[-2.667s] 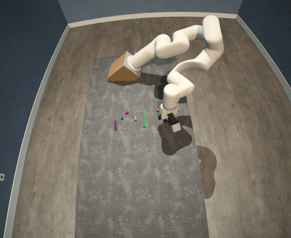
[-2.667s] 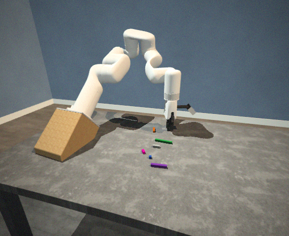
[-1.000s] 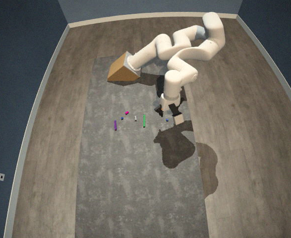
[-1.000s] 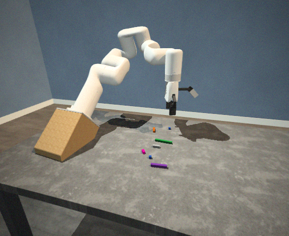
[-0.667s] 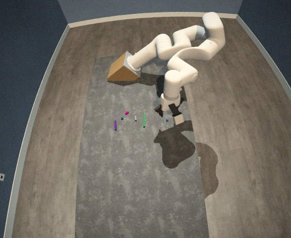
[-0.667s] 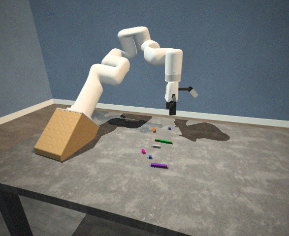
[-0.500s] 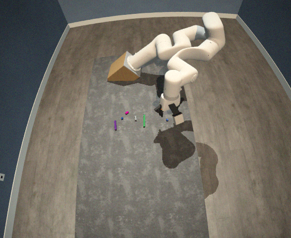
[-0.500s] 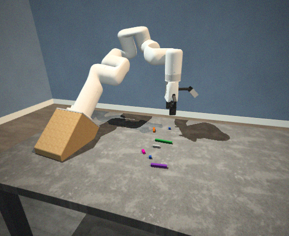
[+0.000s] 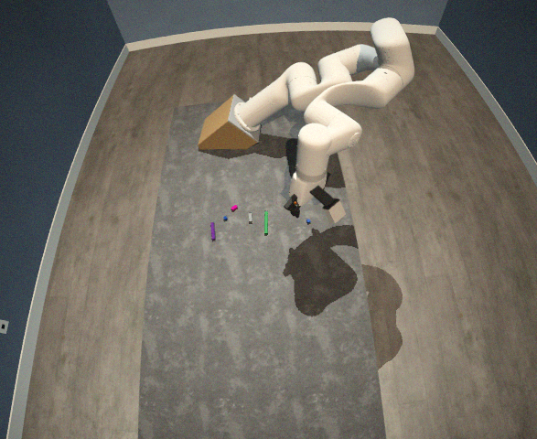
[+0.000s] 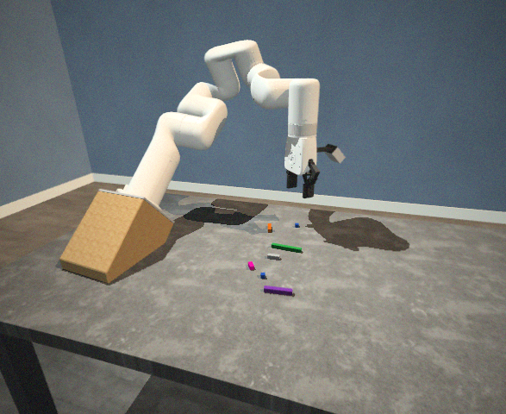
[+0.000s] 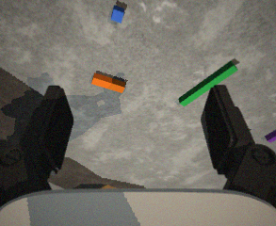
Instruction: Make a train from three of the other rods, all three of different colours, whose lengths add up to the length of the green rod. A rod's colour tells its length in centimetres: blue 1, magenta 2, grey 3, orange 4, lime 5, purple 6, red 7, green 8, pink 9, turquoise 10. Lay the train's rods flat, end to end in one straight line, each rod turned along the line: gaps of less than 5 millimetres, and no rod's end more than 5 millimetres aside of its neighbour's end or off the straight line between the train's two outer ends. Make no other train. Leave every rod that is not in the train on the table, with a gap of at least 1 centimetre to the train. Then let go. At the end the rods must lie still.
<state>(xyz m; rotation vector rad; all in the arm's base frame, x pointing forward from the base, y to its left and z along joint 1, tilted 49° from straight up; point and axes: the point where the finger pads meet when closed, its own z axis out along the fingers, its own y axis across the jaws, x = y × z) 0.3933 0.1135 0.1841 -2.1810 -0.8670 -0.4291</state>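
The gripper (image 10: 301,185) hangs high above the table (image 10: 377,311), in the upper middle of the exterior view. Its two black fingers are spread wide apart, and there is nothing between them.

Down on the table lie the little rods. In the exterior view the orange rod (image 10: 269,228) sits near the middle of the frame, just under the gripper, at the edge of a dark shadow. A small blue rod (image 10: 296,225) lies to its right, a bit apart. The green rod (image 10: 286,247) lies flat below them, running left to right. Just under its left end is the grey rod (image 10: 273,256). Lower and to the left is the magenta rod (image 10: 251,265). A second blue rod (image 10: 262,275) sits near it, lower right. The purple rod (image 10: 277,290) is the lowest one, lying flat.

No rods touch each other.

In the wrist view the orange rod (image 11: 108,82) shows in the upper middle, between the two fingers but far below them. The green rod (image 11: 208,84) slants at the upper right
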